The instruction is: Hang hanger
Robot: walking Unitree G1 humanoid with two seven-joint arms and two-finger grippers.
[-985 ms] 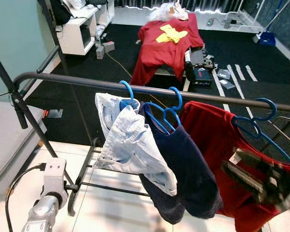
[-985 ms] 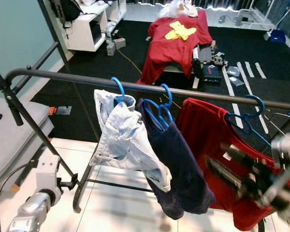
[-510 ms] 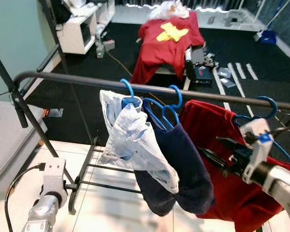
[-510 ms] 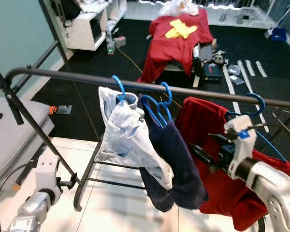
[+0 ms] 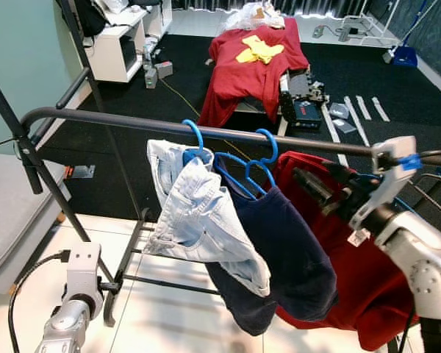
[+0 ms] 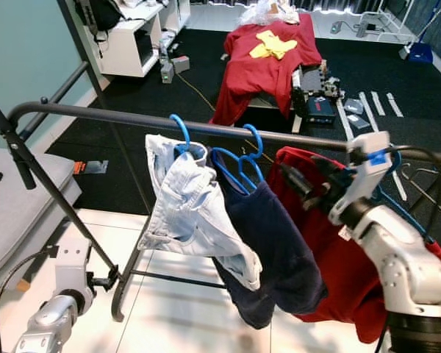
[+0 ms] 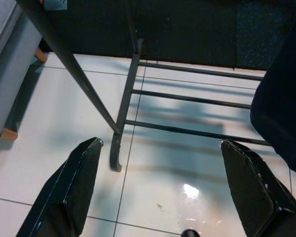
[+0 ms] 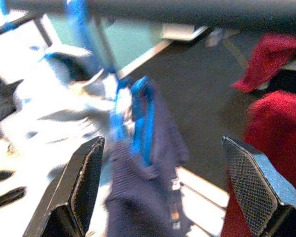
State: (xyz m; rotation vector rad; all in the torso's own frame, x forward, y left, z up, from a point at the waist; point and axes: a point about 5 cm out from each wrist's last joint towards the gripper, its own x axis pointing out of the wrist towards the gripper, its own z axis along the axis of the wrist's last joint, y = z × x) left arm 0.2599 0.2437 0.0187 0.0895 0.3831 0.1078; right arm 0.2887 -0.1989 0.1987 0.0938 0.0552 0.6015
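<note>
A dark metal clothes rail (image 5: 132, 123) carries three loads on blue plastic hangers. Pale denim shorts (image 5: 198, 217) hang nearest its left end on a blue plastic hanger (image 5: 196, 140), a navy garment (image 5: 279, 257) sits just beside them on a second blue hanger (image 5: 263, 158), and a red T-shirt (image 5: 353, 287) hangs toward the right end, its own hanger hidden behind the arm.

The right gripper (image 5: 325, 193) is raised in front of the red shirt's shoulder, just under the rail, fingers spread and holding nothing. That height and reach suit settling or shifting a hanger along the rail, so the hanging looks done or nearly so.

A second ago this arm was against the shirt's right side; it has since moved inward toward the navy garment, which has swung slightly.

The left gripper (image 7: 163, 187) hangs idle well above the floor, fingers apart over white tiles (image 7: 187, 168) and the rack's base.
</note>
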